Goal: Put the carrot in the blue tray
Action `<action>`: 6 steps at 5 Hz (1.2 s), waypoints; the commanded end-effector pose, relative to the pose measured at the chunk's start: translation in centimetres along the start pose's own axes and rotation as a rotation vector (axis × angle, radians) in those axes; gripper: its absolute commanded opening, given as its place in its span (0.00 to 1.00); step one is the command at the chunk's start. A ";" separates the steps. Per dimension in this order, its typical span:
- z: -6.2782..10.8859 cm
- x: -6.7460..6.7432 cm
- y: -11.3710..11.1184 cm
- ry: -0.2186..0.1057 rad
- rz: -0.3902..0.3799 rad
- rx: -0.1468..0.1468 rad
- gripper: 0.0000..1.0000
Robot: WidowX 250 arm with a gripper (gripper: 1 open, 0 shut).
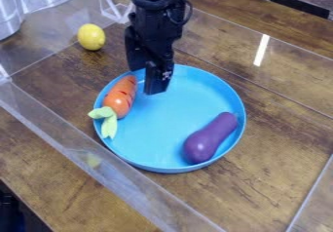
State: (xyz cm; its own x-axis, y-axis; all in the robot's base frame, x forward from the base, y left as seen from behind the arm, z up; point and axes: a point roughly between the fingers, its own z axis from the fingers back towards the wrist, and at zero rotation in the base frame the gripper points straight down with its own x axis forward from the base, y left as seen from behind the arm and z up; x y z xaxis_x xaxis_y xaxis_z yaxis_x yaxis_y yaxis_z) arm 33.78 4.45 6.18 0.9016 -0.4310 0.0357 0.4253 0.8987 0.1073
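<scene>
The orange carrot (120, 96) with its green leafy top (103, 118) lies at the left inside edge of the round blue tray (163, 150), resting against the rim. My black gripper (148, 82) hangs just above and to the right of the carrot, over the tray's back left part. Its jaws stand open with nothing between them. The carrot is not held.
A purple eggplant (212, 136) lies in the tray's right side. A yellow lemon (90, 37) sits on the wooden table at the back left. A clear plastic wall (78, 143) runs along the tray's front left.
</scene>
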 end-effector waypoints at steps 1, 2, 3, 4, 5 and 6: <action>1.3 0.3 1.6 -0.044 0.022 0.032 1.00; 1.1 0.4 1.9 -0.043 0.020 0.034 1.00; 0.8 0.5 2.3 -0.040 0.019 0.036 1.00; 0.5 0.6 2.6 -0.040 0.015 0.039 1.00; -0.1 0.6 3.0 -0.036 0.016 0.040 1.00; -0.5 0.7 3.3 -0.033 0.014 0.042 1.00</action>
State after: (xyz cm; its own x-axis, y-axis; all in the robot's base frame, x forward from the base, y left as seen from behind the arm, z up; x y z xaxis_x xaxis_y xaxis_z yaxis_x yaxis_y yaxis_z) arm 35.11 6.10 4.20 0.8974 -0.4409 0.0178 0.4364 0.8927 0.1123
